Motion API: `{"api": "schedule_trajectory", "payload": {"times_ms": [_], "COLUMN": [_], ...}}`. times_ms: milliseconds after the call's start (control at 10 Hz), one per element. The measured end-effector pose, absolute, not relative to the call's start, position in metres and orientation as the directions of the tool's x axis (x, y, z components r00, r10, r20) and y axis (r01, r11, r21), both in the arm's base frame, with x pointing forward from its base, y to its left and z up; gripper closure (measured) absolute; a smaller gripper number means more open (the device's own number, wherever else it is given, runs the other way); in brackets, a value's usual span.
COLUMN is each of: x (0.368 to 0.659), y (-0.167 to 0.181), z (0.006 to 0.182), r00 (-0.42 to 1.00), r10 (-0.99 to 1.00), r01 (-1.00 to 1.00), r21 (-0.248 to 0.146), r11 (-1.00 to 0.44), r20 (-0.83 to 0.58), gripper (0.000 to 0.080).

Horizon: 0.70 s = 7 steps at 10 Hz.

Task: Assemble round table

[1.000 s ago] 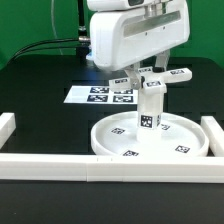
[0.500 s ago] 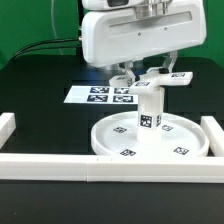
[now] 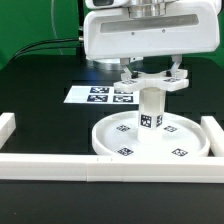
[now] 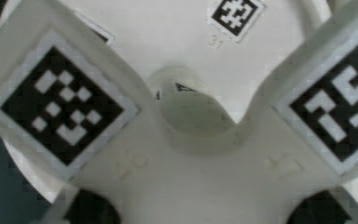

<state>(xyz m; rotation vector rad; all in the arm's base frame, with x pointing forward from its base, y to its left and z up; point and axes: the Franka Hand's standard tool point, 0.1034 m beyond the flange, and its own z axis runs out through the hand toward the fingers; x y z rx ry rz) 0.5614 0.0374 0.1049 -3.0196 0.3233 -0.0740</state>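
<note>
The large round rimmed disc [image 3: 120,140] lies on the black table with the short post [image 3: 150,112] standing upright at its middle. The cross-shaped piece [image 3: 150,82] sits flat on top of the post, and my gripper [image 3: 150,74] is shut on it from above. In the wrist view the cross-shaped piece [image 4: 194,60] fills the picture, with a tagged arm on either side and the post showing between them. My gripper [image 4: 202,205] shows only as dark fingertips [image 4: 96,208] at the piece's near edge. The post is partly hidden under the piece there.
The marker board [image 3: 98,95] lies flat behind the disc. White border bars run along the front [image 3: 100,168], on the exterior view's left [image 3: 8,128] and right [image 3: 213,132]. A green backdrop and a black cable stand at the back.
My wrist has turned with the cross-shaped piece in its grip. The arm of the piece that stuck out to the exterior view's right has swung in. The piece stays on the post.
</note>
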Motion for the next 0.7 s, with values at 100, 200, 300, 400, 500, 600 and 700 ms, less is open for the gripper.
{"api": "schedule_trajectory", "payload": {"times_ms": [100, 200, 300, 400, 500, 600, 700], "x": [0.5612, 0.5612, 0.5612, 0.5612, 0.5614, 0.5615, 0.5615], "y": [0.0368, 0.0369, 0.0370, 0.0371, 0.0372, 0.0371, 0.0375], "z": [0.1047, 0.1047, 0.1046, 0.1045, 0.1042, 0.1040, 0.1039], "r00": [0.959, 0.934, 0.914, 0.894, 0.834, 0.750, 0.632], "r10": [-0.284, -0.356, -0.405, -0.448, -0.551, -0.661, -0.773], "r01": [-0.279, -0.352, -0.401, -0.445, -0.548, -0.658, -0.771], "r21": [-0.111, -0.113, -0.114, -0.115, -0.121, -0.127, -0.131], "r11": [-0.954, -0.929, -0.909, -0.888, -0.828, -0.742, -0.623], "r20": [0.028, 0.019, 0.013, 0.008, -0.006, -0.025, -0.048], "gripper": [0.0354, 0.0354, 0.0354, 0.0354, 0.0354, 0.0354, 0.0354]}}
